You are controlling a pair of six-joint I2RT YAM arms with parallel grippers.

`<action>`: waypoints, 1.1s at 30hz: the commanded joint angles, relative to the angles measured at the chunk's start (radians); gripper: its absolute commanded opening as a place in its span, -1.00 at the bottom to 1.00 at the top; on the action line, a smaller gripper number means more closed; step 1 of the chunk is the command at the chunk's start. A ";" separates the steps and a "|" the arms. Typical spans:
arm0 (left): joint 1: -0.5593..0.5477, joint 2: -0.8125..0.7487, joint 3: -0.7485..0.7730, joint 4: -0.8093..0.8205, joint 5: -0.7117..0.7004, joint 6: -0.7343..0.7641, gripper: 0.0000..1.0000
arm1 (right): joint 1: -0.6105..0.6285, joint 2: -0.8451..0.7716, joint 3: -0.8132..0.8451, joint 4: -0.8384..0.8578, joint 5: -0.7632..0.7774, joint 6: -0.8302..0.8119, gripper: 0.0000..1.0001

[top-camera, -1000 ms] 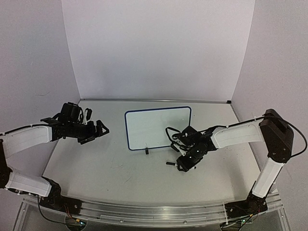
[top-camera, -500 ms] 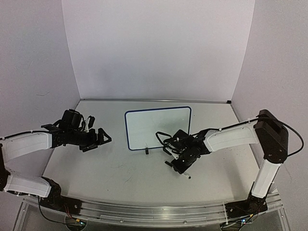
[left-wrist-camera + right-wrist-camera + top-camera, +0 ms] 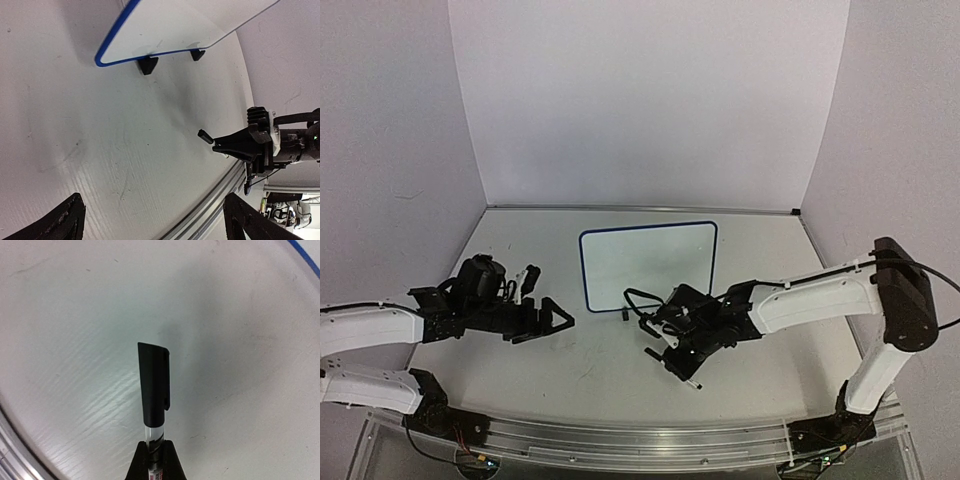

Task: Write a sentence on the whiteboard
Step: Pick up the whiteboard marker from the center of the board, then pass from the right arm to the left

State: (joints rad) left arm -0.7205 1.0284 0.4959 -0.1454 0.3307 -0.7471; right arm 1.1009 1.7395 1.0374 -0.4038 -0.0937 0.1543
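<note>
Table point(image 3: 590, 378), toward near edge: right gripper point(image 3: 155, 456) pinches capped marker point(image 3: 154, 390), cap aimed at spread-open left gripper point(image 3: 552, 322); whiteboard point(image 3: 650, 265) just behind.

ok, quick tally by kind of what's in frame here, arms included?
whiteboard: 1
marker, capped: 1
robot arms: 2 (left arm, right arm)
total: 4
</note>
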 commanded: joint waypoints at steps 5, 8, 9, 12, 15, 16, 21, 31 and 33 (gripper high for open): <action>-0.250 0.178 0.141 0.235 -0.028 -0.053 0.96 | 0.051 -0.182 0.024 0.119 -0.094 0.013 -1.00; -0.296 0.238 0.170 0.328 -0.011 -0.077 0.96 | 0.068 -0.198 0.035 0.118 -0.091 0.005 -1.00; -0.305 0.254 0.174 0.364 -0.001 -0.087 0.96 | 0.073 -0.202 0.036 0.118 -0.087 0.003 -1.00; -0.319 0.298 0.197 0.404 0.014 -0.101 0.89 | 0.083 -0.213 0.035 0.117 -0.083 -0.001 -1.00; -0.324 0.343 0.218 0.404 0.033 -0.106 0.48 | 0.089 -0.224 0.033 0.117 -0.076 -0.004 -1.00; -0.327 0.355 0.223 0.406 0.037 -0.112 0.29 | 0.090 -0.227 0.031 0.117 -0.075 -0.005 -1.00; -0.335 0.387 0.228 0.430 0.042 -0.144 -0.13 | 0.093 -0.245 0.018 0.120 -0.073 -0.009 -1.00; -0.338 0.414 0.202 0.527 0.068 -0.199 -0.93 | 0.095 -0.274 -0.005 0.129 0.015 0.013 -1.00; -0.338 0.398 0.169 0.586 0.055 -0.225 -1.00 | 0.094 -0.294 -0.018 0.143 0.043 0.031 -0.97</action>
State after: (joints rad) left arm -1.0549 1.4384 0.6976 0.3246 0.3898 -0.9257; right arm 1.1921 1.5132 1.0351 -0.2997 -0.1358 0.1569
